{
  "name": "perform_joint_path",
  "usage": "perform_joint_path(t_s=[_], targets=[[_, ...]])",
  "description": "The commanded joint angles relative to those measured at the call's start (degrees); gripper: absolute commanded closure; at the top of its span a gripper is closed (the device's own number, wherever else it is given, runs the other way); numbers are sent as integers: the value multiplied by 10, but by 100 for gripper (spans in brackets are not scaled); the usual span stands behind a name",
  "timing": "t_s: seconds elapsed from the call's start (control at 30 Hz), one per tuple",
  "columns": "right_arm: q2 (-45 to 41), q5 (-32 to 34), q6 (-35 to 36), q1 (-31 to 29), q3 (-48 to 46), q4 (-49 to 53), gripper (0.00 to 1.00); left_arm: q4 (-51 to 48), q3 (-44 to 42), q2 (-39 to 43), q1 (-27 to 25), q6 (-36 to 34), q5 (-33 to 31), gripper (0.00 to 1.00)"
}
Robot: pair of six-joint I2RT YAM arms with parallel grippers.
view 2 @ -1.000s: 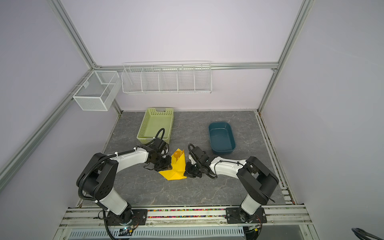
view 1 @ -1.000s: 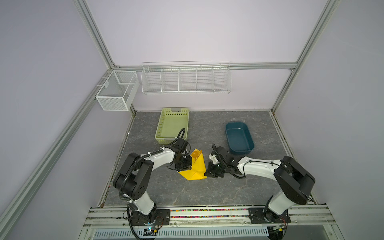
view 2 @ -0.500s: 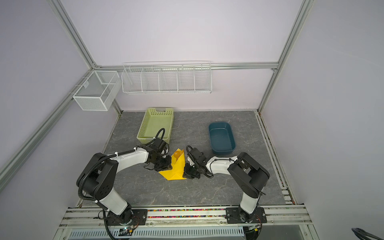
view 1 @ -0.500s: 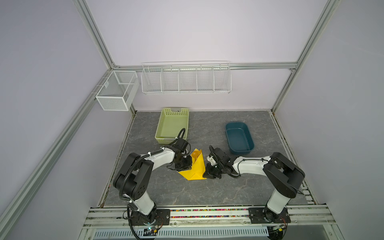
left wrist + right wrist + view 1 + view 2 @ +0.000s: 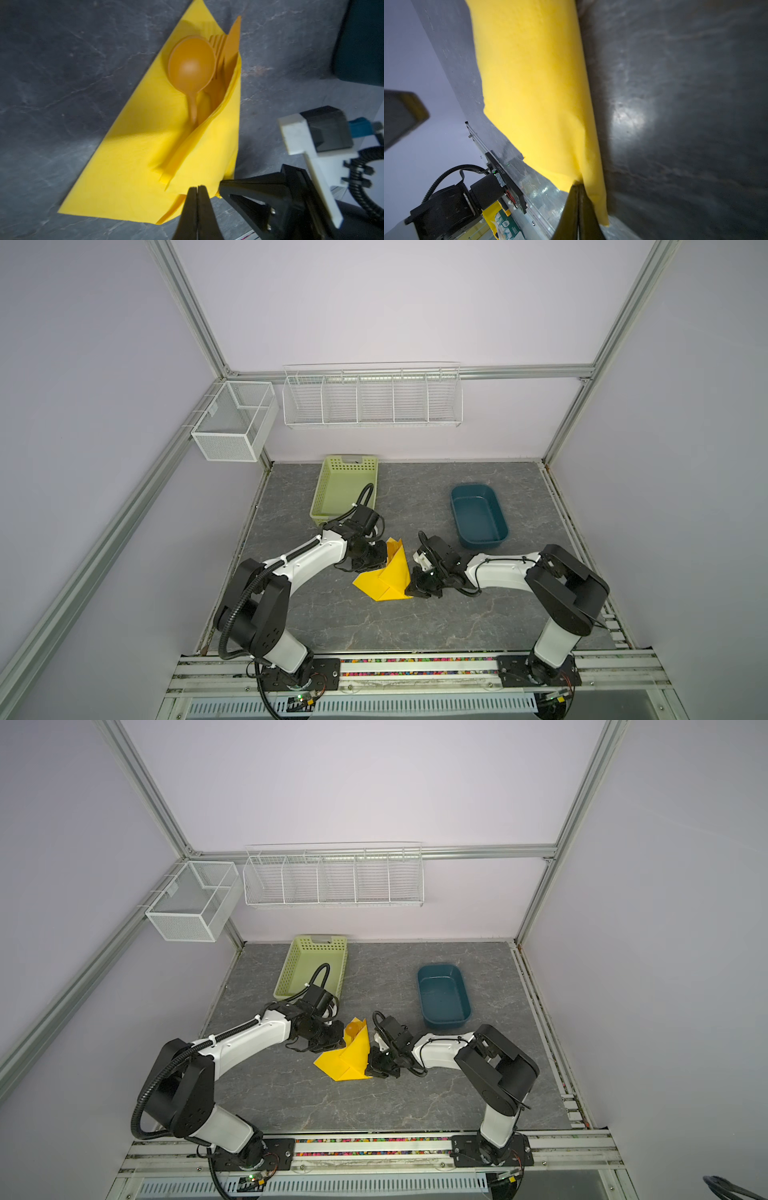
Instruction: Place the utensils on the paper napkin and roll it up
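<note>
- Up close from left wrist we see utensils (image 5: 191, 64) inside folded paper napkin (image 5: 128, 170) on worktop (image 5: 62, 83); right wrist shows paper only.
- Left tool (image 5: 197, 188), right tool (image 5: 578, 185): both pressed together, tips at napkin edges.

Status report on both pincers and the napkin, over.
Left pincer shut, tips at paper napkin. Right pincer shut on its folded flap. Utensils half wrapped. Nothing in the way.

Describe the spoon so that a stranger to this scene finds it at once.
Near the middle of the grey table lies a half-folded yellow paper napkin. The spoon rests in its open fold. Its round bowl sets it apart from the fork and the pointed flat piece beside it.
</note>
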State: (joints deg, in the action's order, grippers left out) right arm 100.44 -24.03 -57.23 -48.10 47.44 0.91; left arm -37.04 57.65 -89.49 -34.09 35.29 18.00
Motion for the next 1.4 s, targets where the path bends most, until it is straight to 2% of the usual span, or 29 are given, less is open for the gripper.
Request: perform_joint_path(t_s=[0.0,0.17,0.43,0.83,1.0,1.37], targets=[[5,14,-16,-3,-15,36,93,5,8,-7,-24,26,6,97],[0,16,-18,-3,-14,35,94,37,-10,-42,-37,37,12,97],[-5,0,-17,-6,-13,24,93,39,-36,-88,-37,16,-18,97],[-73,1,-4,-9,-4,56,93,35,-50,-96,-37,4,-36,99],[-53,-21,-1,-9,-7,42,93,35,-48,-96,-37,3,-37,99],[-4,-16,-15,-10,-24,37,93,20,-44,-95,-37,-5,-53,99]])
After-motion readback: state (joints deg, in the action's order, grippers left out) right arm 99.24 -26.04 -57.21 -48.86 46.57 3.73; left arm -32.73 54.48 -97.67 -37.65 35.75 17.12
